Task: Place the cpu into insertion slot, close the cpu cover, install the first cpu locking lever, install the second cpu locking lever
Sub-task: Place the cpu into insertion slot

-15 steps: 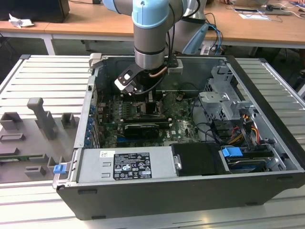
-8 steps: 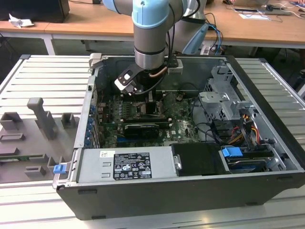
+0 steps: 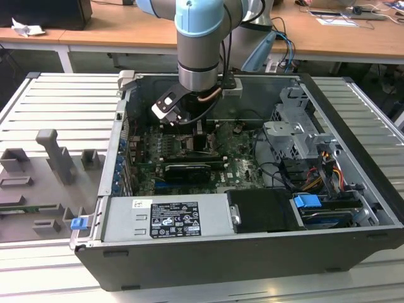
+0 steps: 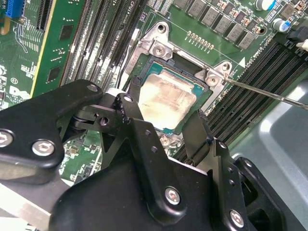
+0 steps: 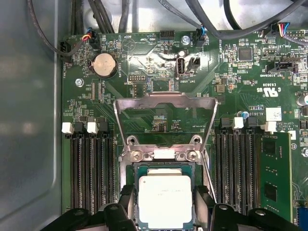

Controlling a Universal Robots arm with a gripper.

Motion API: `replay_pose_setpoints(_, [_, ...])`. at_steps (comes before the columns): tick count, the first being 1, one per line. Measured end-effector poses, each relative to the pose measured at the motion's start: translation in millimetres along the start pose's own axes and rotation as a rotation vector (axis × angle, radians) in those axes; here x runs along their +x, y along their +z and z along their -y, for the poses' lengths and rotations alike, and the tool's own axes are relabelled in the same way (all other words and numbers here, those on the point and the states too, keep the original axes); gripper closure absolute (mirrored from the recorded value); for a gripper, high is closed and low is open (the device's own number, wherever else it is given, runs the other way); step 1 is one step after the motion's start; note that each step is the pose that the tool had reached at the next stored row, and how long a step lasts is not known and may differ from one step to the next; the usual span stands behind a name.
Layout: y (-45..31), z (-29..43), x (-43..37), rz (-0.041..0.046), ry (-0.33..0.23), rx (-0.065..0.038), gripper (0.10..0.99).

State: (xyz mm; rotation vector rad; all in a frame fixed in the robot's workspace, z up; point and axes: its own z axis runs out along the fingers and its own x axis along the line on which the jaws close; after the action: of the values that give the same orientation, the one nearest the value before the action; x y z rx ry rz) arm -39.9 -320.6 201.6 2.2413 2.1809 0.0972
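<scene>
This is a robotics lab or workshop. A black metal desktop computer case (image 3: 252,262) lies opened on a ribbed silver aluminium-slat bench (image 3: 63,101), its green circuit board (image 3: 243,170) bared. A light-blue and silver robot arm (image 3: 199,38) reaches into it. Grey plastic fixture blocks (image 3: 57,154) sit on the exterior view's left, and long wooden desks (image 3: 126,31) with cables stand behind.

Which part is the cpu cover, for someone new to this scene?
Inside the open computer case, find the green motherboard and its two banks of black memory slots. Between them, the cpu cover is the thin silvery frame with a large square opening, hinged open beside the cpu; only it shows board through its middle.
</scene>
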Motion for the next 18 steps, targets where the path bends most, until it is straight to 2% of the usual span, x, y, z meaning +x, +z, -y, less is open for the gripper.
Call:
replay_pose_setpoints(4, [-6.7, -0.5, 0.2, 0.0001, 0.002, 0.000, 0.486])
replay_pose_setpoints(6, [-8.6, -1.3, 0.3, 0.0002, 0.003, 0.002, 0.616])
replay_pose_setpoints(8, [-10.0, -1.5, 0.4, 0.0002, 0.003, 0.002, 0.855])
replay_pose_setpoints(9, [-10.3, -1.5, 0.4, 0.0000, 0.003, 0.002, 0.918])
replay_pose_setpoints(11, [-11.0, -1.5, 0.4, 0.0003, 0.003, 0.002, 0.918])
replay_pose_setpoints(12, [-11.3, -1.5, 0.4, 0.0003, 0.003, 0.002, 0.980])
replay_pose_setpoints(18, [-13.2, -1.7, 0.5, 0.0001, 0.004, 0.002, 0.980])
